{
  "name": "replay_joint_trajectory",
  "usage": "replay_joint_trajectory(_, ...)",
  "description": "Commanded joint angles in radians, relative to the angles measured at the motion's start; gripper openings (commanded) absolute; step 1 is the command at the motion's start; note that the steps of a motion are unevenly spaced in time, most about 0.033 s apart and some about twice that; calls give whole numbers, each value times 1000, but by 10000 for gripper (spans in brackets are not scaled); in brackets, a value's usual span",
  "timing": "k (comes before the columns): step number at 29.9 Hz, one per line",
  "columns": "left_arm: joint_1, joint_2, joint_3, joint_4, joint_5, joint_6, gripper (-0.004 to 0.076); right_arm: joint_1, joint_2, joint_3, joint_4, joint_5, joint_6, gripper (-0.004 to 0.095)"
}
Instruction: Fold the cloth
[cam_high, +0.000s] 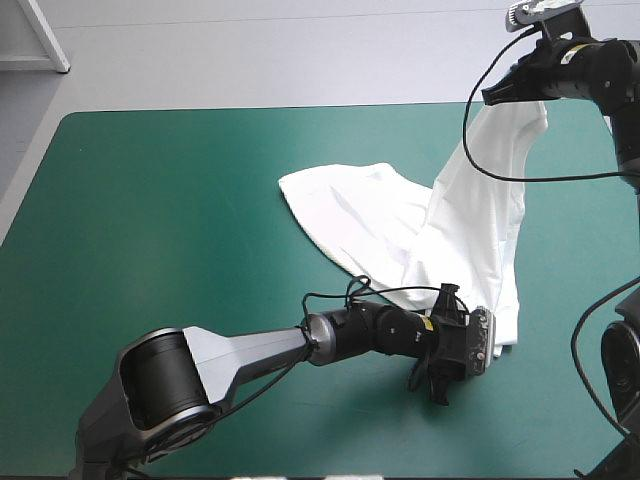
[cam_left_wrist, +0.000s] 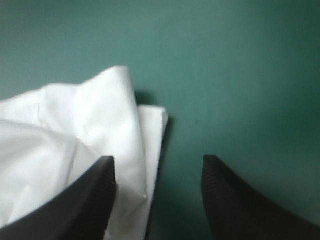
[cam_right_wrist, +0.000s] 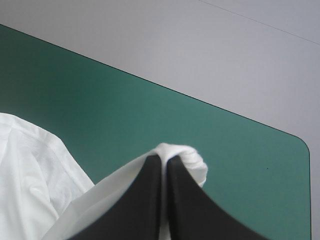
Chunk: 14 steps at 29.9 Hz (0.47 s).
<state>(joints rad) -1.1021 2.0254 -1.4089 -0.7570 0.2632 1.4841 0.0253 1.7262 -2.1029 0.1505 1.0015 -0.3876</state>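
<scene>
On the right half of the table (cam_high: 150, 200), the right gripper (cam_right_wrist: 165, 159) is holding one end of the unfolded T-shirt (cam_high: 360, 215) up while the left gripper (cam_left_wrist: 157, 160) is hovering partly open beside its near edge, folding seemingly barely started

Robotics laboratory, bench station. A surface (cam_high: 150, 230) with a fitted teal-green cover and rounded corners is worked by two jointed machine arms (cam_high: 250, 350) — the left hand (cam_left_wrist: 157, 161) low over the cover, the right hand (cam_right_wrist: 165, 159) held high near the far edge. Beyond the right hand lies bare pale-grey floor (cam_right_wrist: 225, 55); well apart from the left hand, past the surface's far left corner, stands a white panel (cam_high: 35, 35).
</scene>
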Motion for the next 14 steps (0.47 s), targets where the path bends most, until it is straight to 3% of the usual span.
replay_joint_trajectory(1,-32,-27,-50,-55,-68,26,396,0,-49,-28,14,-67,-8,-14)
replay_joint_trajectory(8,-27,62,-107,-67,-116,22,379,0,-49,-28,65,-54,-19,-14)
replay_joint_trajectory(10,-27,67,-107,-67,-117,5,310,0,-49,-28,65,-49,-19,-14)
replay_joint_trajectory(14,-27,69,-107,-63,-120,1,41,0,-49,-28,65,-42,-19,-14)
